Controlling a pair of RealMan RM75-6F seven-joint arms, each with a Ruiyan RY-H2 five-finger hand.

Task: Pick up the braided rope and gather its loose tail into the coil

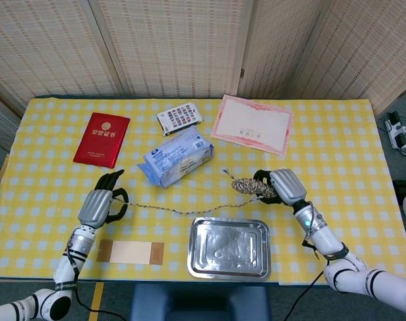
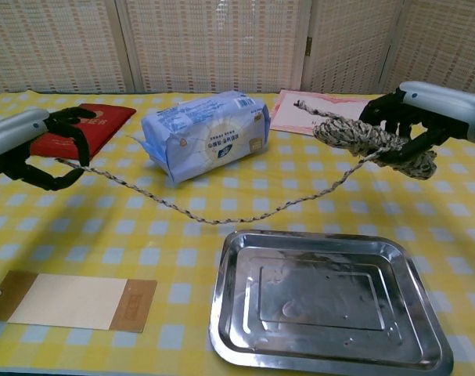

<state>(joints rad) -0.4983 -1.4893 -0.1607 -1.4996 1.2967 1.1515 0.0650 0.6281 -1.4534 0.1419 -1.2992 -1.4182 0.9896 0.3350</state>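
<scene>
The braided rope is held off the table by both hands. My right hand (image 2: 426, 119) (image 1: 285, 185) grips its wound coil (image 2: 361, 139) (image 1: 245, 185) above the cloth, right of the tissue pack. From the coil the loose tail (image 2: 221, 221) (image 1: 182, 209) sags leftward in a shallow curve. Its far end is pinched in the curled fingers of my left hand (image 2: 30, 146) (image 1: 98, 204). That hand is raised at the left, in front of the red booklet in the chest view.
A metal tray (image 2: 237, 313) (image 1: 263, 267) lies near the front edge, under the sagging tail. A blue tissue pack (image 2: 206, 133), a red booklet (image 1: 101, 139), a pink certificate (image 1: 251, 124) and a patterned card (image 1: 179, 117) lie behind. A beige paper strip (image 2: 73, 301) lies front left.
</scene>
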